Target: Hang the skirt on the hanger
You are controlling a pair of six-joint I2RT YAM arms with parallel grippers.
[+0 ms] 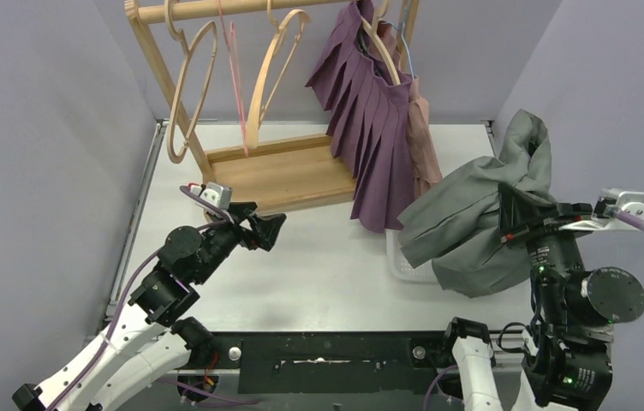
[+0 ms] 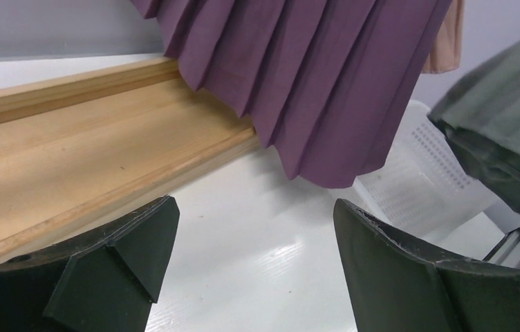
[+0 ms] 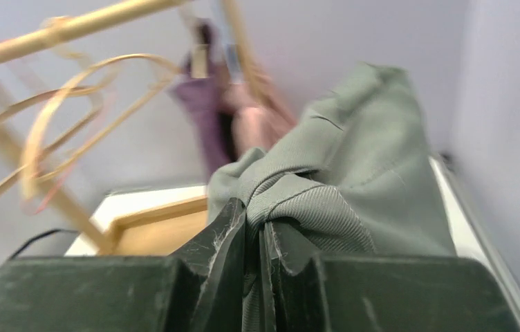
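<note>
I have the skirt [image 1: 473, 214], grey-green and bunched, lifted at the right side of the surface [image 1: 327, 274]; its lower folds hang over a white basket [image 1: 402, 264], though I cannot tell whether they touch it; its upper end stands up in a hump toward the right wall. My right end effector [image 1: 509, 224] is clenched on a gathered fold of the skirt; in the right wrist view the cloth is pinched tight between the two fingers [image 3: 219, 235] and rises beyond them.

Just left of the skirt hangs a purple skirt [image 1: 370, 128], pleated, with a pink garment [image 1: 424, 137] behind it; both hang at the right end of a wooden rack [image 1: 276, 175], and the purple hem comes down close beside the basket. Further left on the rail are two wooden hangers [image 1: 190, 86], tilted, and a thin pink one [image 1: 235, 68] between them.

My left end effector [image 1: 267, 224] is released, jaws standing wide apart; it hovers over the surface just in front of the rack's base board, pointing toward the purple hem, well apart from the skirt.
</note>
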